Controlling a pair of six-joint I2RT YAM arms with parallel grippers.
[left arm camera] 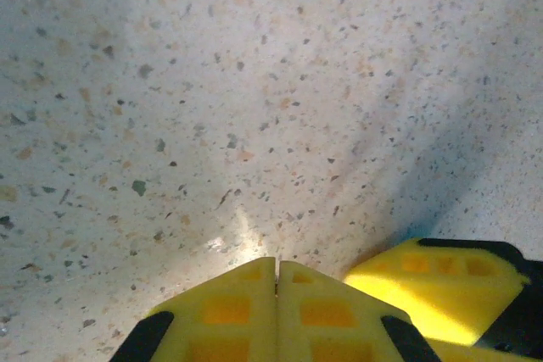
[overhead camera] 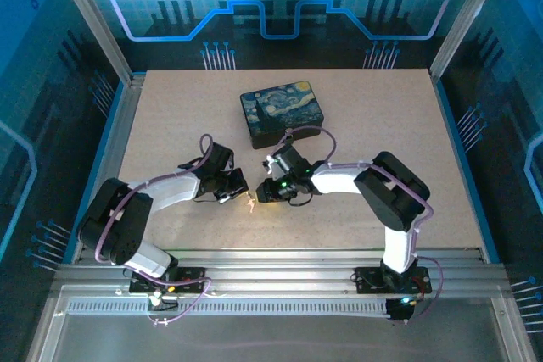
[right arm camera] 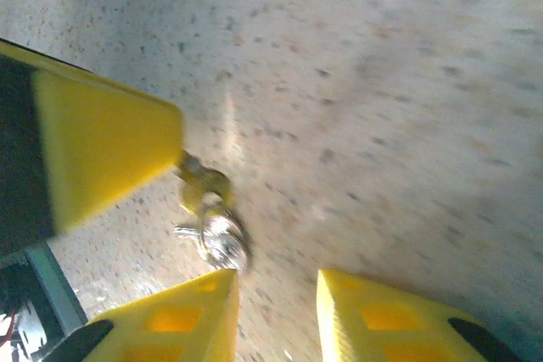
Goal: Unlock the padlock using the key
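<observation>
Toward the tabletop's point(overhead camera: 170, 108) near edge, left end effector point(left arm camera: 277, 262) looks clamped shut on the key point(right arm camera: 204, 192). Right end effector point(right arm camera: 277, 281) is half open and empty, so I'd square up on the key point(right arm camera: 222, 242) before closing.

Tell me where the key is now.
The key sits between the two grippers: lower left of the right wrist view, at the tip of the left gripper and just ahead of the right gripper.

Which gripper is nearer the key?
Left. The left gripper, jaws shut, touches the key; the right gripper, jaws open, sits slightly apart on its opposite side.
</observation>
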